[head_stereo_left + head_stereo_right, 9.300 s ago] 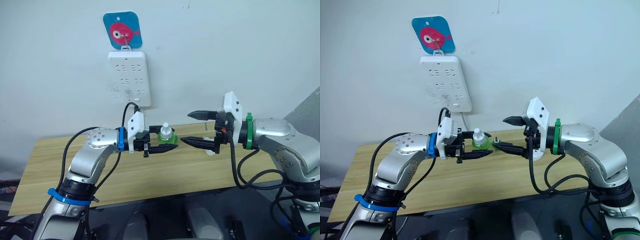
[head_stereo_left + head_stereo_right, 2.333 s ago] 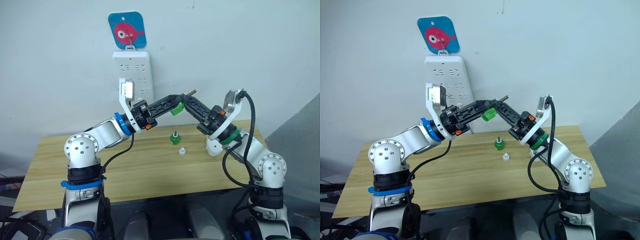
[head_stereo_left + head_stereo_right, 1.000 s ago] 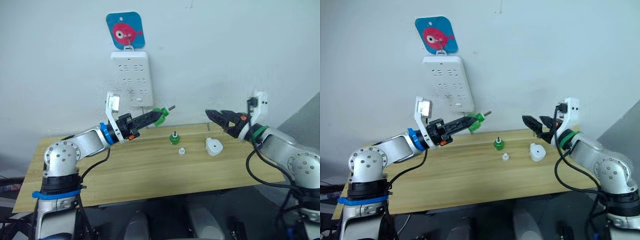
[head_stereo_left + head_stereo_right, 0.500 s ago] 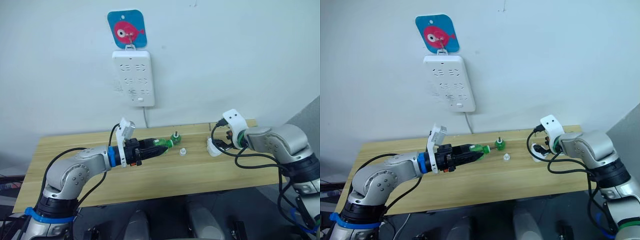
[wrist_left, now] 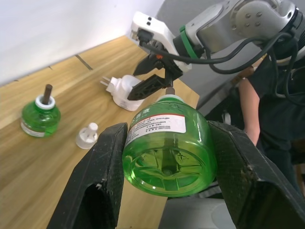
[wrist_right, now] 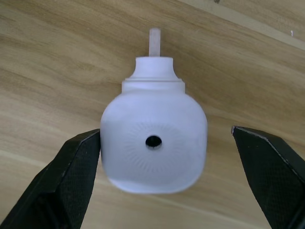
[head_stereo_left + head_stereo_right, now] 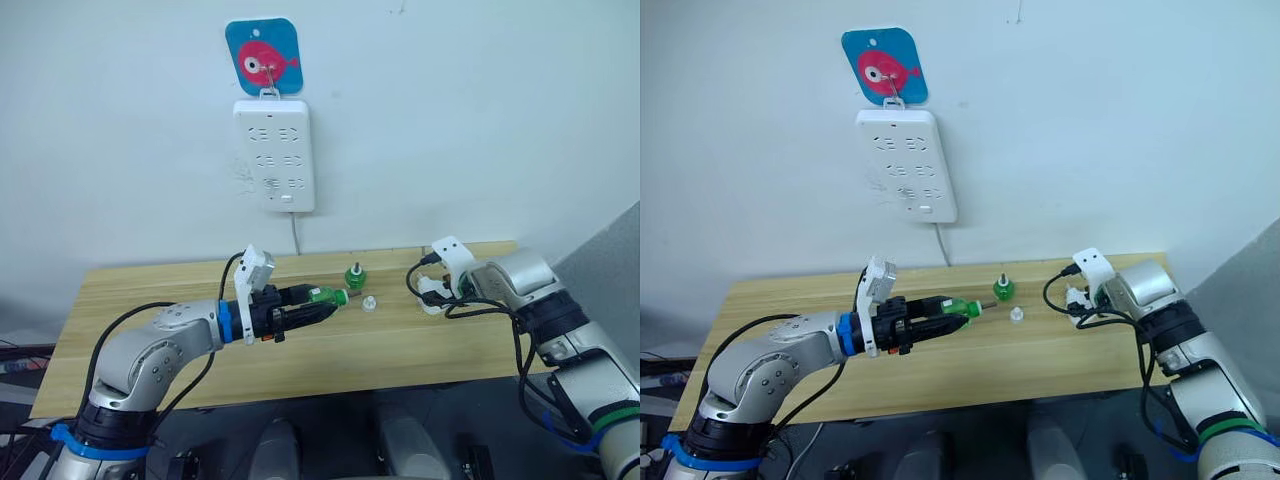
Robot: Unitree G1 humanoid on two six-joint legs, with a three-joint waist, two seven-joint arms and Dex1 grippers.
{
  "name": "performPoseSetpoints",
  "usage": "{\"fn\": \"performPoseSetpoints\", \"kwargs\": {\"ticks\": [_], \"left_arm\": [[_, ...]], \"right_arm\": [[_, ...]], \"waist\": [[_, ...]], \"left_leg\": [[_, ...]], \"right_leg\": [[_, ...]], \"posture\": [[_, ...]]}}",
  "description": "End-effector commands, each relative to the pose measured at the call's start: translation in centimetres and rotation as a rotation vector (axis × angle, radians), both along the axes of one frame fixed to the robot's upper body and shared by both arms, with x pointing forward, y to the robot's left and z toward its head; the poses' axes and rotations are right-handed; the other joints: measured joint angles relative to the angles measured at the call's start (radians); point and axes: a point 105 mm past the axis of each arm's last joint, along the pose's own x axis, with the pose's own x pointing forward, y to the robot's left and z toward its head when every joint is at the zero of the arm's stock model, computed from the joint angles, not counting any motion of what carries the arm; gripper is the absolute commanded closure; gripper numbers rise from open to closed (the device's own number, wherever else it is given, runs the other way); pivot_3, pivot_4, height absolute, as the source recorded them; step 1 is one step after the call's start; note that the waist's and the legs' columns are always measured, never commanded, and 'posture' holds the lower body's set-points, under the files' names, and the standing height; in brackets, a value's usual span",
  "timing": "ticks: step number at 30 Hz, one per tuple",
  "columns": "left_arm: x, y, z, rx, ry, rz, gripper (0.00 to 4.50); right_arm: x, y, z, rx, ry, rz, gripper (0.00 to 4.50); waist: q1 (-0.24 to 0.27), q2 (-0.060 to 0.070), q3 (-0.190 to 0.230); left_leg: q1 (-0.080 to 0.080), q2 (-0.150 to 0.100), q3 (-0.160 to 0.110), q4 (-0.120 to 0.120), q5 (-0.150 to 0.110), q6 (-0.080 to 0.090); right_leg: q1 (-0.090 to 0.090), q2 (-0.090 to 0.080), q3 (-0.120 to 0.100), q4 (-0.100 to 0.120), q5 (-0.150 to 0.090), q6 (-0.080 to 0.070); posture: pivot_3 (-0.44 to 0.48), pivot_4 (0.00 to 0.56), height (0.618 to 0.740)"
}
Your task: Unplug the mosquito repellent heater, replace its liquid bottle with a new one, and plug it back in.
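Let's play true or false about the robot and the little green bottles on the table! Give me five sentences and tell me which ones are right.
1. The left gripper holds a green bottle. True.
2. The mosquito repellent heater is plugged into the power strip. False: it lies on the wooden table.
3. The right gripper is squeezing the heater. False: its fingers are open, one on each side of it.
4. A second green bottle stands upright on the table. True.
5. The small white cap sits on top of the standing bottle. False: it rests on the table beside it.
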Motion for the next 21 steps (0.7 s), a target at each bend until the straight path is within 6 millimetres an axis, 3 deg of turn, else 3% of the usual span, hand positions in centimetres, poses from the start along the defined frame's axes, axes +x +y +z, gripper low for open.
{"fn": "performPoseSetpoints", "kwargs": {"ticks": [1,6,9,12,15,17,21], "left_arm": [[-0.4,-0.1,0.6,-0.017,-0.049,-0.014,2.18],[-0.6,0.1,0.1,-0.007,-0.049,-0.018,2.18],[-0.5,0.0,0.2,-0.003,-0.055,-0.025,2.18],[-0.4,0.0,0.4,0.0,-0.058,-0.031,2.18],[-0.1,-0.1,0.5,0.005,-0.062,-0.04,2.18],[0.1,-0.2,0.7,0.002,-0.062,-0.045,2.18],[0.5,-0.2,1.4,-0.02,-0.058,-0.052,2.18]], "right_arm": [[0.8,0.5,0.5,-0.002,-0.03,0.037,0.0],[0.8,0.5,-0.1,-0.02,-0.017,0.055,0.0],[0.7,0.6,-0.3,-0.006,-0.006,0.049,0.62],[0.4,0.6,-0.2,0.003,-0.004,0.055,1.53],[0.0,0.7,0.2,0.034,-0.009,0.052,1.52],[0.0,0.9,1.2,0.066,-0.036,0.059,1.52],[-0.1,1.1,5.6,0.196,-0.157,0.088,1.52]], "waist": [[0.001,0.0,0.0],[0.008,0.0,0.0],[0.012,0.0,0.0],[0.014,0.0,0.0],[0.016,0.0,0.0],[0.016,0.0,0.0],[0.016,0.0,0.0]], "left_leg": [[0.0,0.0,0.0,0.0,0.0,0.0],[0.0,0.0,0.0,0.0,0.0,0.0],[0.0,0.0,0.0,0.0,0.0,0.0],[0.0,0.0,0.0,0.0,0.0,0.0],[0.0,0.0,0.0,0.0,0.0,0.0],[0.0,0.0,0.0,0.0,0.0,0.0],[0.0,0.0,0.0,0.0,0.0,0.0]], "right_leg": [[0.0,0.0,0.0,0.0,0.0,0.0],[0.0,0.0,0.0,0.0,0.0,0.0],[0.0,0.0,0.0,0.0,0.0,0.0],[0.0,0.0,0.0,0.0,0.0,0.0],[0.0,-0.001,0.0,0.0,0.0,0.0],[0.0,-0.001,0.0,0.0,0.0,0.0],[0.0,-0.001,0.0,0.0,0.0,0.0]], "posture": [[-0.052,0.188,0.725],[-0.05,0.182,0.725],[-0.056,0.177,0.725],[-0.071,0.174,0.725],[-0.084,0.172,0.725],[-0.095,0.172,0.725],[-0.118,0.17,0.725]]}}
